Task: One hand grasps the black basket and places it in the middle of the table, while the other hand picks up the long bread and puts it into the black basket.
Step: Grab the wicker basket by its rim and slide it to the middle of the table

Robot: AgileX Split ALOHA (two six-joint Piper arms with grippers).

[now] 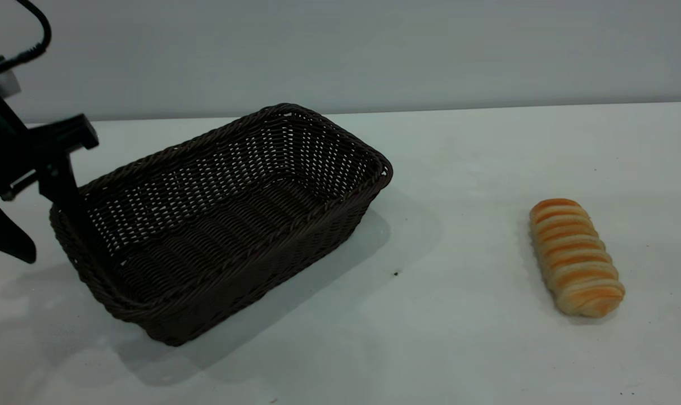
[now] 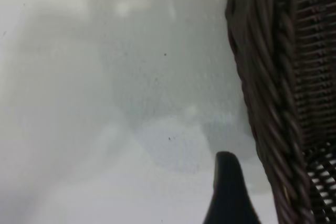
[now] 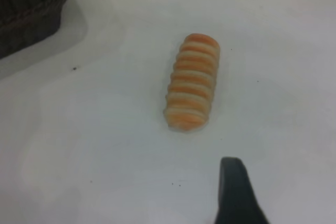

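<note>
The black basket (image 1: pixel 318 219) stands at the left of the table (image 1: pixel 464 315), with its long side running diagonally. My left gripper (image 1: pixel 53 239) is open and straddles the basket's left short rim, one finger inside and one outside. In the left wrist view the outer finger (image 2: pixel 227 192) stands a little apart from the braided rim (image 2: pixel 268 103). The long bread (image 1: pixel 576 256) lies on the table at the right, apart from the basket. In the right wrist view one finger (image 3: pixel 235 192) of my right gripper hovers above the table short of the bread (image 3: pixel 192 81). That gripper is open and empty.
A grey wall runs behind the table's far edge. A small dark speck (image 1: pixel 396 273) lies on the table between basket and bread. A corner of the basket (image 3: pixel 29 9) shows in the right wrist view.
</note>
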